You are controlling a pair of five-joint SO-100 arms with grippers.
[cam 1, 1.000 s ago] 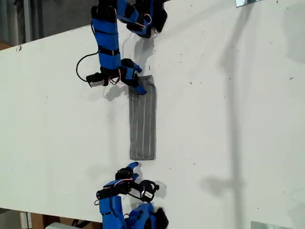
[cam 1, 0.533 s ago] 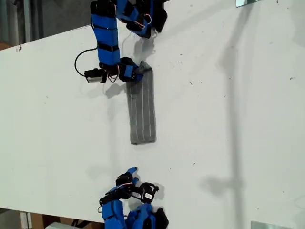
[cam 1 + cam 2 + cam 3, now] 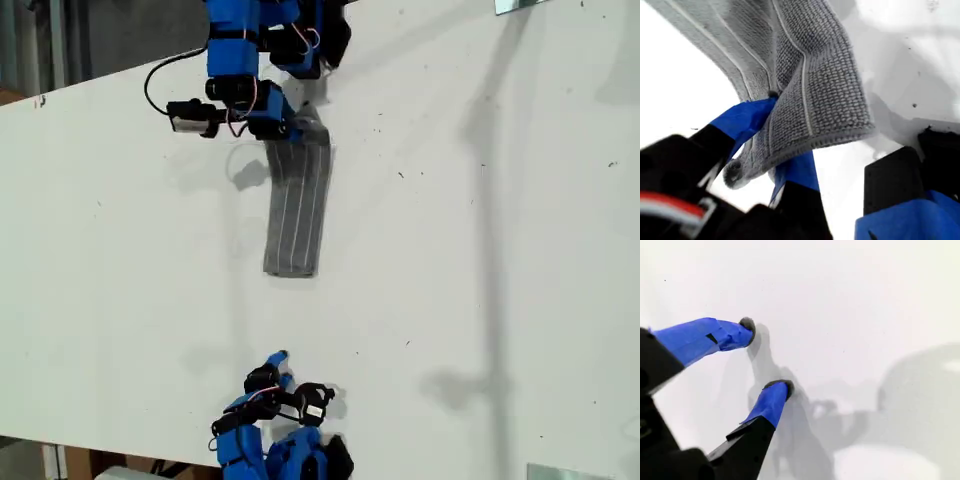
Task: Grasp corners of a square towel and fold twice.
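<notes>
Holding 1 end of the towel (image 3: 296,200), my first claw (image 3: 771,132) is clamped on the cloth near a corner (image 3: 734,171), with the blue-taped fingers (image 3: 742,120) pinching several layers between them. In the exterior view the towel appears as a narrow folded strip on the white bench (image 3: 480,250), near that view's top centre. The gripped end looks raised beside the first arm, and the free end (image 3: 289,266) lies flat toward the middle of the bench. My second claw (image 3: 767,356) stands open with nothing between its tips, over bare bench; in the exterior view it sits at the bottom (image 3: 270,372), well apart from the towel.

Risks from this point, as judged:
1. Layer slip. The grip lies close to the hem, so a quick pull could let 1 layer slide out and open the fold.
2. Skewed fold. Only 1 end is held, so the strip may pivot or drag across the smooth bench and the edges may not line up.
3. Bunching. The soft fabric already buckles at the grip, and a crease there may carry into the next fold.

Materials: the towel is grey knitted or terry-like cloth with a coarse looped texture, thin white parallel stripes and a stitched hem with a rounded corner. The bench is smooth, white and hard, with small dark specks. The claw fingers are wrapped in blue tape with dark tips.
</notes>
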